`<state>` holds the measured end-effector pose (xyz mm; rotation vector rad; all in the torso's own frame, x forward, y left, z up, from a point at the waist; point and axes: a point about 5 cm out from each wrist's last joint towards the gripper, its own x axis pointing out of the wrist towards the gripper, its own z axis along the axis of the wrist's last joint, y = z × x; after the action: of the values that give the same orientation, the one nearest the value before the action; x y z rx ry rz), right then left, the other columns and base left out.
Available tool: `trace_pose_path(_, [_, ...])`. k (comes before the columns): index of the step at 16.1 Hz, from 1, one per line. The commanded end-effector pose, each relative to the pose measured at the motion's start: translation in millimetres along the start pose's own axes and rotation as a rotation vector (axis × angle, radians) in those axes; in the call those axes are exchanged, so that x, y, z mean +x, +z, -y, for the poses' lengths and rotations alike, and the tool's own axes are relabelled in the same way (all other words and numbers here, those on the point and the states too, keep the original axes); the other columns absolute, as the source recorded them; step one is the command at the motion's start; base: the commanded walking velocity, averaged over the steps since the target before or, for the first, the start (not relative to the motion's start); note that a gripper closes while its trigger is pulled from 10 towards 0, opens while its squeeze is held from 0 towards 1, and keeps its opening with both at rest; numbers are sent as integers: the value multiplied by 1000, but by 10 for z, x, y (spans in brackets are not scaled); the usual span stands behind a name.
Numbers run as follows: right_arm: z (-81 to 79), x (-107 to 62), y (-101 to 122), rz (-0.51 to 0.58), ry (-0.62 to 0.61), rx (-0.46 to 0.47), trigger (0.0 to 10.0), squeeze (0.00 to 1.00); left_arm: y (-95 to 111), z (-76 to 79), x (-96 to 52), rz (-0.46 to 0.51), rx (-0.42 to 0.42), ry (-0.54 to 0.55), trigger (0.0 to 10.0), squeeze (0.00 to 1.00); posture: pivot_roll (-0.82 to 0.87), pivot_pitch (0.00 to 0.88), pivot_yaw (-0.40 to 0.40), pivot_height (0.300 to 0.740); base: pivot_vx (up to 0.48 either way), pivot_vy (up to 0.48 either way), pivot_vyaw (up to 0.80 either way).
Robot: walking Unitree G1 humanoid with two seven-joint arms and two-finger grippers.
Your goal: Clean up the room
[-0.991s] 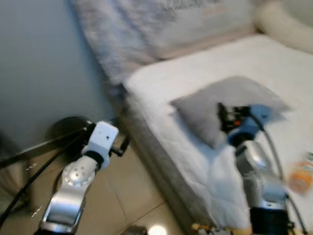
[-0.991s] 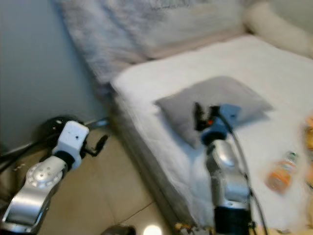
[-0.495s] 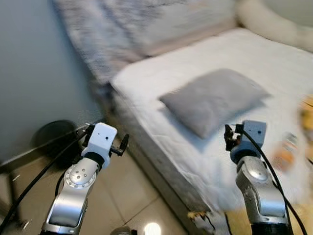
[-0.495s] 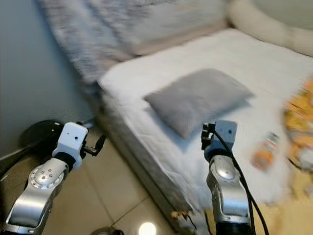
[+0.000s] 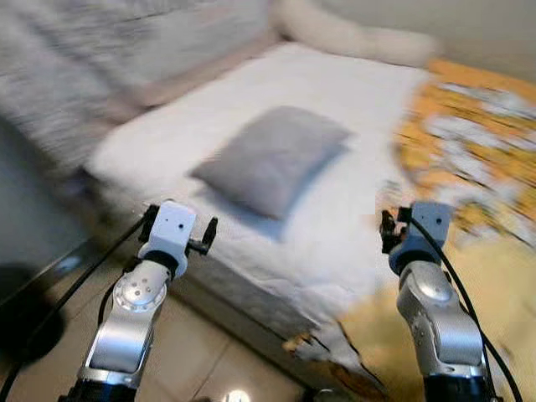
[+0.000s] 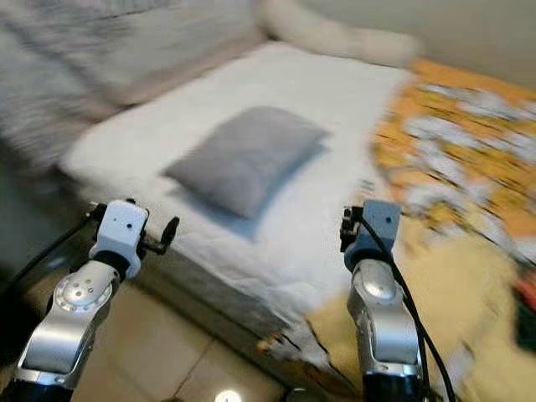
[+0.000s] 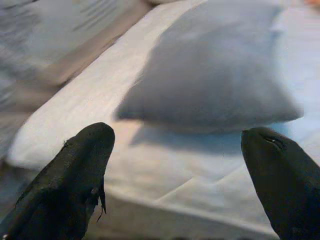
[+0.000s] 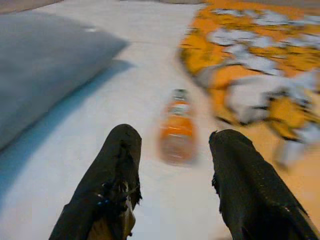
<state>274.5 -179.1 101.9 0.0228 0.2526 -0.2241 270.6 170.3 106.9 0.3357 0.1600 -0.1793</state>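
1. The orange bottle (image 8: 176, 134) lies on its side on the white bed (image 8: 125, 100), straight ahead of the right gripper (image 8: 172, 190) and framed by the gap between its two black fingers. Its long axis runs nearly in line with the gripper's own pointing direction, with one end turned toward the gripper.
2. The right gripper stands open to a moderate width and holds nothing. The bottle is near but not touching either finger (the picture is blurred, so which end carries the cap I cannot tell for sure).
3. Judged from this, the right arm is the nearer one for the bottle. A grasp would call for a short reach forward, with the fingers closing across the bottle's width.
4. Beside the bottle, off the right gripper's outer side, lies the orange patterned blanket (image 5: 469, 134), and toward its inner side the grey pillow (image 5: 272, 157).
5. The left gripper (image 7: 175, 150) is spread wide and empty, pointing at the grey pillow, which lies ahead of it and well apart from the bottle.
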Motion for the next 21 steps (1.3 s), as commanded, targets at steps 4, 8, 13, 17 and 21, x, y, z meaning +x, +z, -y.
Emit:
trace_pose_path(4, [2, 19, 71, 2, -10, -2, 10000, 0, 9, -5, 39, 17, -28, 11, 10000, 0, 25, 0, -1, 740, 0, 150, -788])
trace_pose_path(8, [-25, 19, 90, 6, 1, -2, 10000, 0, 12, -10, 64, 22, -35, 8, 10000, 0, 22, 0, 1, 740, 0, 365, -169])
trace_pose_path(13, [-28, 27, 99, 2, -1, -2, 10000, 0, 25, -26, 102, 28, -34, 5, 10000, 0, 21, 0, -1, 740, 0, 388, 0])
trace_pose_path(17, [-26, 33, 93, -11, -5, -5, 10000, 0, 47, -16, 106, 48, -66, 4, 10000, 0, 21, 0, 1, 740, 0, 208, -597])
trace_pose_path(21, [-51, 48, 121, 6, 37, -29, 10000, 0, 13, -37, 126, 33, -147, 42, 10000, 0, 18, 0, 5, 740, 69, 0, 0])
